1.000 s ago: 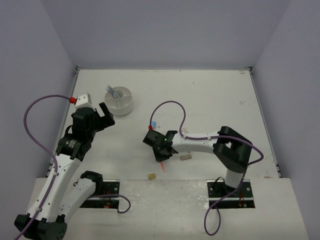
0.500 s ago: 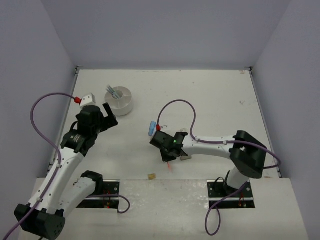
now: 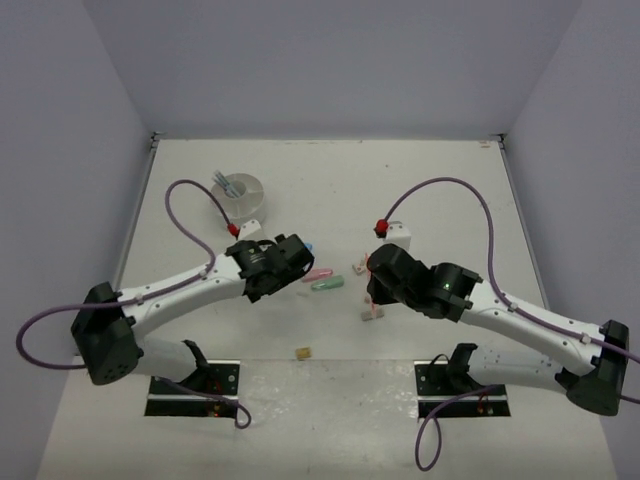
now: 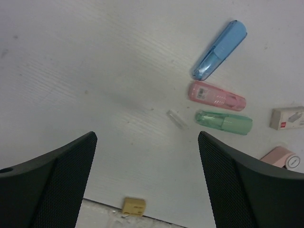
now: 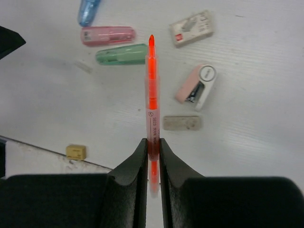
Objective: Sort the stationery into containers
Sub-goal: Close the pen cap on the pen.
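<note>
My right gripper (image 5: 152,142) is shut on a thin red pen (image 5: 151,90) and holds it above the table, tip pointing away. My left gripper (image 4: 147,183) stands open over bare table with nothing between its fingers. Beyond it lie a blue clip piece (image 4: 220,49), a pink one (image 4: 216,95) and a green one (image 4: 223,122), side by side. A tan eraser (image 4: 133,206) sits near the table's front edge. A beige eraser (image 5: 182,122) lies below the held pen. The round white tub (image 3: 237,192) stands at the back left with pens in it.
A boxed white eraser (image 5: 192,28) and a pink-and-white stapler-like item (image 5: 197,84) lie right of the clip pieces. A small clear cap (image 4: 176,118) rests near the green piece. Grey walls close in the table's left, back and right sides.
The left arm has swung from beside the tub to the table's middle, over the clip pieces. The right arm has drawn back to the right, carrying the red pen.
</note>
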### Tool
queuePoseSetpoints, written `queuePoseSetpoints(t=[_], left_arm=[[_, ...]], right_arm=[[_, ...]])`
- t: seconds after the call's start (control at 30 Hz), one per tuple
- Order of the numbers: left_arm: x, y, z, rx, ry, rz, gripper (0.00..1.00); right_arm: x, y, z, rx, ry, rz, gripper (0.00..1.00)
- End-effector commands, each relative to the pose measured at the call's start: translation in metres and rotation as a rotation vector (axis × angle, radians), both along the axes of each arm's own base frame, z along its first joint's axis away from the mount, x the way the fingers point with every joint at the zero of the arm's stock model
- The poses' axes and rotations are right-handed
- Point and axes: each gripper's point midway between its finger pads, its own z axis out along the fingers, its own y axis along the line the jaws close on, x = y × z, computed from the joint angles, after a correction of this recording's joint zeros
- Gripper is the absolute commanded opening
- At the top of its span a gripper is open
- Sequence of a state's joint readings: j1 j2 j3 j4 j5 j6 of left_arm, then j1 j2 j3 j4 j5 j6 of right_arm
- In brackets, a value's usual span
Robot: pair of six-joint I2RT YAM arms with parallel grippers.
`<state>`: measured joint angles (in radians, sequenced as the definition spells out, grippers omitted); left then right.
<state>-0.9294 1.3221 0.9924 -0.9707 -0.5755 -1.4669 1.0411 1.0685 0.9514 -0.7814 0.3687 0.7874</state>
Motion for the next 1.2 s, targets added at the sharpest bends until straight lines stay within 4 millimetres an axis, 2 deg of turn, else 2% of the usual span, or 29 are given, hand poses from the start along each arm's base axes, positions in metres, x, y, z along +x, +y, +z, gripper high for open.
queuePoseSetpoints(t=[0.0,0.1,0.23,0.43,0.73,1.17], left_arm=[[0.017,-0.030,0.001,-0.018,0.006,0.164,0.86],[0.022,-0.049,-0.013,-0.005,0.057,0.156,0.84],[0.019,-0.052,-0.035,0.024,0.104,0.196,0.80],[0.019,-0.061,-0.052,0.024,0.140,0.204,0.66],[0.016,-0.064,-0.072,0.035,0.181,0.215,0.56],[0.018,-0.059,-0.103,0.055,0.224,0.227,0.43]], right_arm=[[0.003,-0.038,-0.013,-0.082,-0.011,-0.072,0.00],[0.001,-0.045,-0.022,-0.097,-0.001,-0.080,0.00],[-0.002,-0.052,-0.028,-0.102,0.002,-0.089,0.00],[-0.003,-0.059,-0.027,-0.092,-0.021,-0.102,0.00],[-0.006,-0.060,-0.029,-0.071,-0.028,-0.091,0.00],[-0.007,-0.058,-0.028,-0.055,-0.033,-0.075,0.00]])
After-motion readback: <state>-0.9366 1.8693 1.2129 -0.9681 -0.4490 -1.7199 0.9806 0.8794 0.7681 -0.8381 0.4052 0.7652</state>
